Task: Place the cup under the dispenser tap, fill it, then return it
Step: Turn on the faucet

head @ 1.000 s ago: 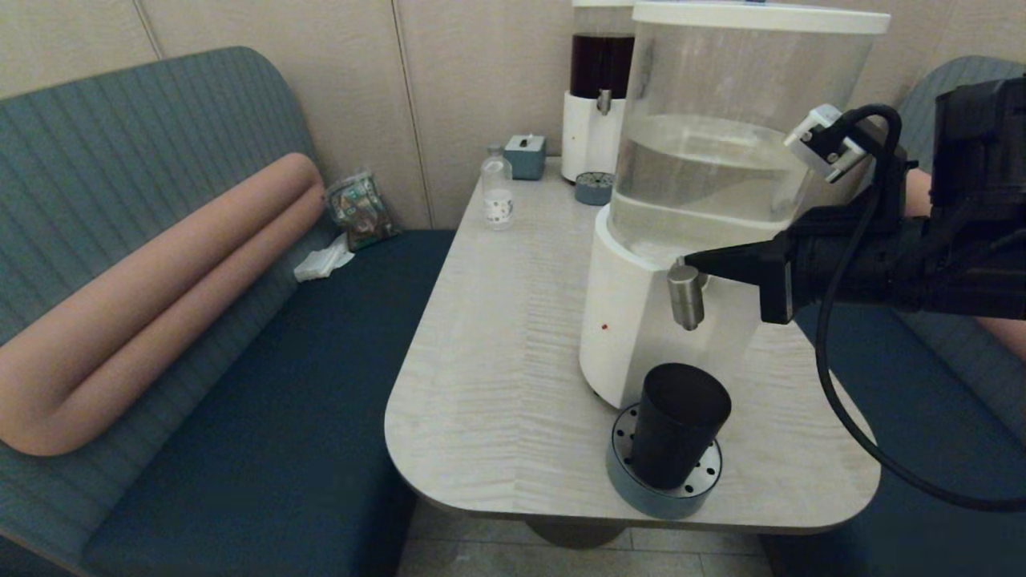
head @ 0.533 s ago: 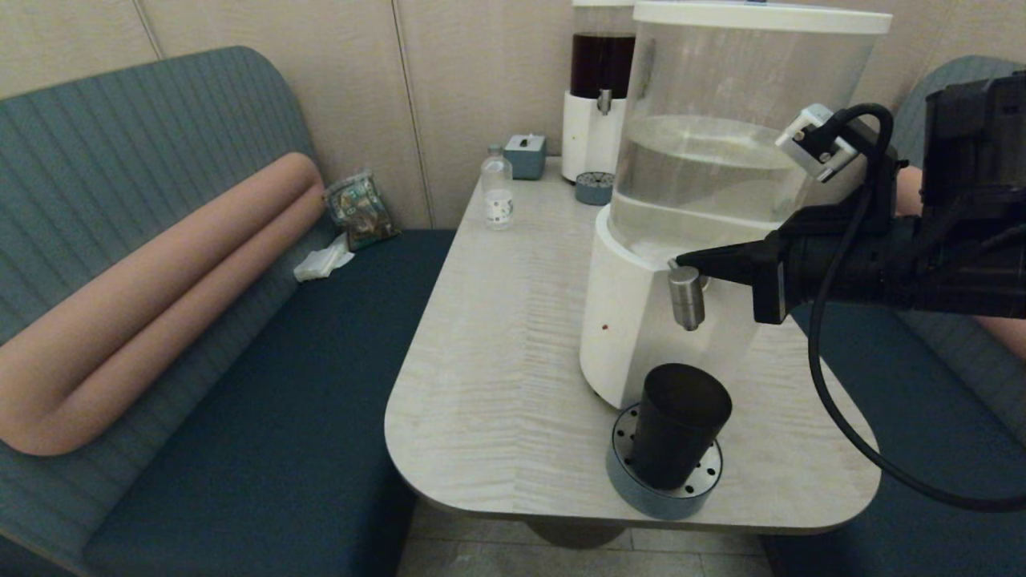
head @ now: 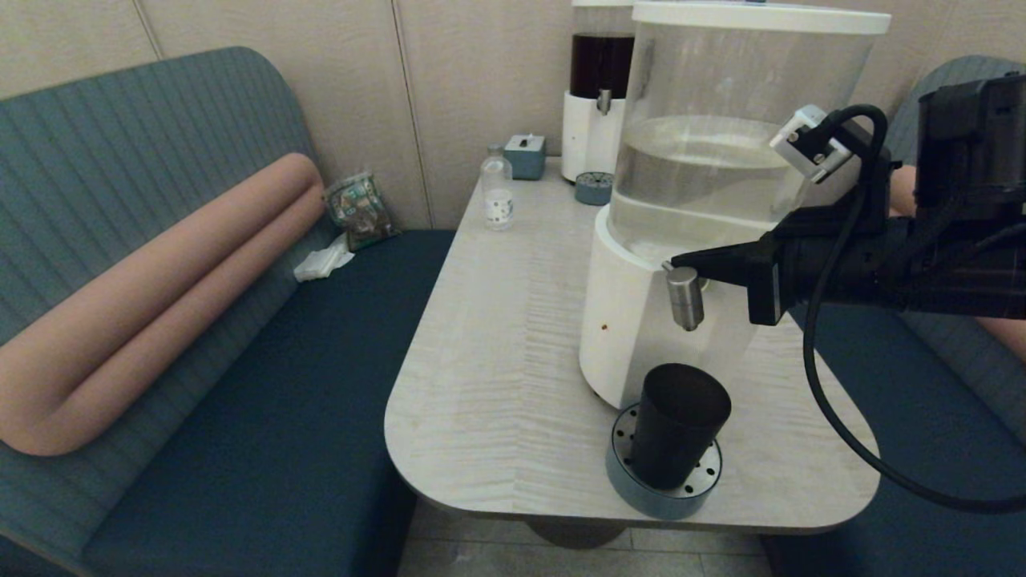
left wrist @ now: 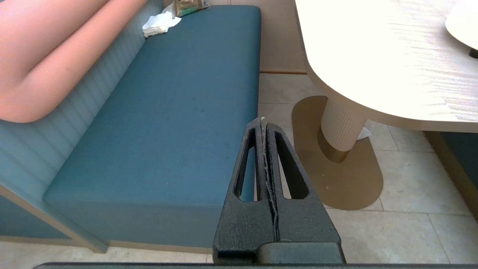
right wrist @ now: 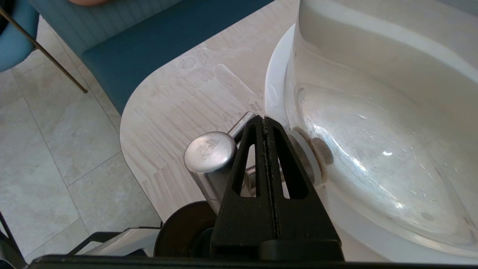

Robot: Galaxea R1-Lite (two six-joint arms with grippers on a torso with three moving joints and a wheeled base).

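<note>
Head view is showing the right gripper (head: 677, 260), fingers pressed together and empty, resting its tip by the dispenser tap (head: 685, 296). Directly beneath, the cup (head: 677, 425) is standing on the perforated drip tray (head: 621, 473) near the worktop's edge. I'd be pressing gently, keeping the stream centred. Left gripper (left wrist: 264, 125), closed, is hanging idle over the bench.

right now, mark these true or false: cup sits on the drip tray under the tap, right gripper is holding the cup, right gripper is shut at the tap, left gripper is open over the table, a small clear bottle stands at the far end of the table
1. The cup stands on the round drip tray below the dispenser tap. True.
2. The right gripper holds the cup. False: it is up at the tap, apart from the cup.
3. The right gripper is shut. True: its fingers meet beside the tap's top.
4. The left gripper is open over the table. False: it is shut, off the table, above the bench and floor.
5. A small clear bottle stands at the table's far end. True.
</note>
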